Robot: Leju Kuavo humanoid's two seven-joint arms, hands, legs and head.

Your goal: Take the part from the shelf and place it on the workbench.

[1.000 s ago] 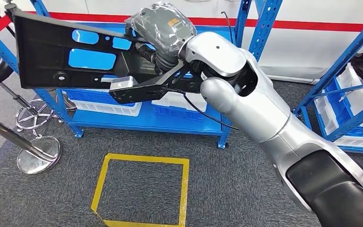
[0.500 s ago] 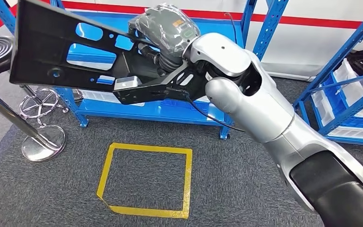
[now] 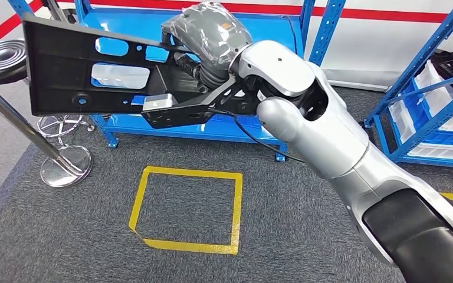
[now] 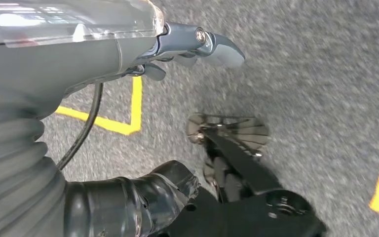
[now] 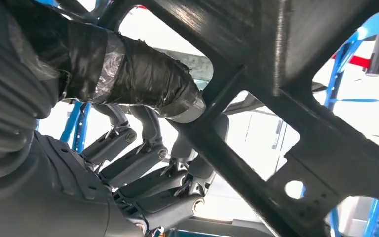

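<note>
Whole view has shifted only slightly; part (image 3: pixel 88 73) stays clamped in right hand (image 3: pixel 203 35), held up, shelf (image 3: pixel 212 127) far behind. Left hand (image 4: pixel 197 44) hangs, open. Pickup done; carry + workbench placement left.

head view looks down at floor; wrist views close behind each robot hand.

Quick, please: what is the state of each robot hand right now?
Left robot hand: holds nothing; open.
Right robot hand: holding the flat black plastic part.
</note>
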